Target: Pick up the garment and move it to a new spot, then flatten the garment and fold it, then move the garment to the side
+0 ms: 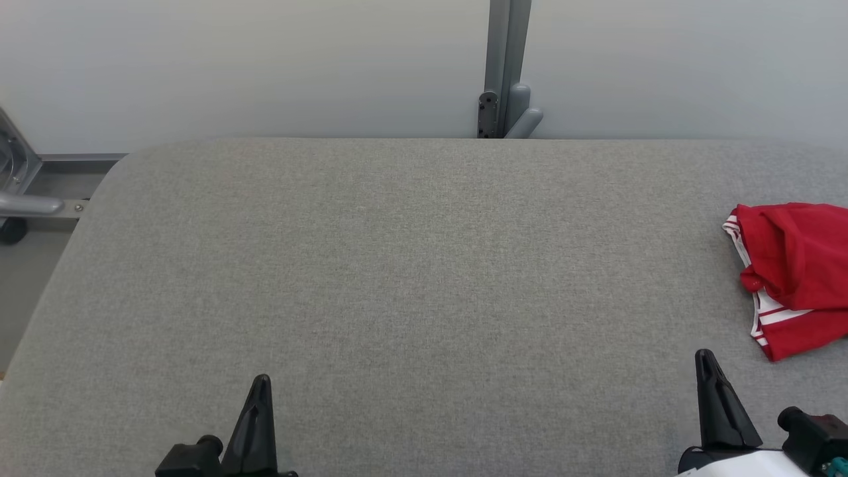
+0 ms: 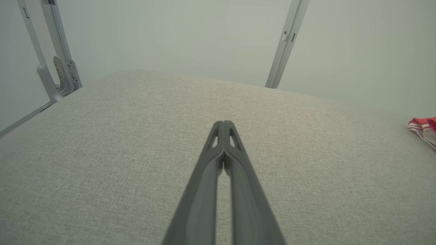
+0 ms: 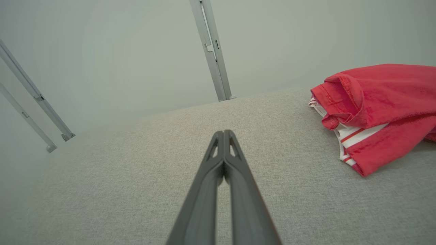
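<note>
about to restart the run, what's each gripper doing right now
left gripper: closed, holding nothing, above the grey table.
right gripper: closed, holding nothing; the red garment lies apart from it.

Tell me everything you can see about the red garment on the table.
The red garment looks like soft knit cloth, with red-and-white striped trim at its left edge. It lies crumpled and folded over itself, not flat, on the right side of the gray fabric-covered table, partly cut off by the head view. It rests on the table; the shut right gripper is apart from it, nearer the robot.
</note>
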Controlling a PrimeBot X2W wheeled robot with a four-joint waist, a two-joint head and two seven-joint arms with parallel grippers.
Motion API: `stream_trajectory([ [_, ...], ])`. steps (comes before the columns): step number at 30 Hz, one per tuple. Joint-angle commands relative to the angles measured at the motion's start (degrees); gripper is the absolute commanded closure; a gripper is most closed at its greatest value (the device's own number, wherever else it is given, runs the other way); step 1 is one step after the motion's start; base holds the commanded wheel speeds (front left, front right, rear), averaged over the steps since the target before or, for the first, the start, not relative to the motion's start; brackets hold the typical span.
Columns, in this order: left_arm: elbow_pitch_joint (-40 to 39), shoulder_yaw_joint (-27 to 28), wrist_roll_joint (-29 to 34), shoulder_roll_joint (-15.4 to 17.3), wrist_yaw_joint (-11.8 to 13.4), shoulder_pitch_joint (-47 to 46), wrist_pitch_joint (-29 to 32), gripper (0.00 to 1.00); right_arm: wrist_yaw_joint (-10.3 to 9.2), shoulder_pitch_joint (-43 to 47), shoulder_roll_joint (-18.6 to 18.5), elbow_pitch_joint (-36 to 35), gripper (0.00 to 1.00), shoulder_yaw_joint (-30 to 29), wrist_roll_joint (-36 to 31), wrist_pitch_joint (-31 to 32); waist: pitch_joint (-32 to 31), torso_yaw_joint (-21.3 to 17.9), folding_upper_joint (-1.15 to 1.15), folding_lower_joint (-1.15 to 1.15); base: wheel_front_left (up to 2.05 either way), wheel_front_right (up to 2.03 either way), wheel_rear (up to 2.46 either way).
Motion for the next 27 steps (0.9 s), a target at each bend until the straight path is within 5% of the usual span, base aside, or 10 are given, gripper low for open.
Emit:
stream_trajectory([
  [1,-0.3,0.4,-2.9,0.4,-0.3,-2.0,0.4,1.0,0.0,-1.7,-0.6,-0.3,1.0,-0.3,2.8,0.4,0.0,-0.1,0.0,0.0,0.0,0.0,0.0],
  [27,4.4,3.1,-27.8,1.0,-2.9,-8.1,5.5,1.0,-0.01,-6.9,-1.5,4.4,1.0,-1.7,27.1,5.8,0.3,-1.2,0.0,0.0,0.0,0.0,0.0],
])
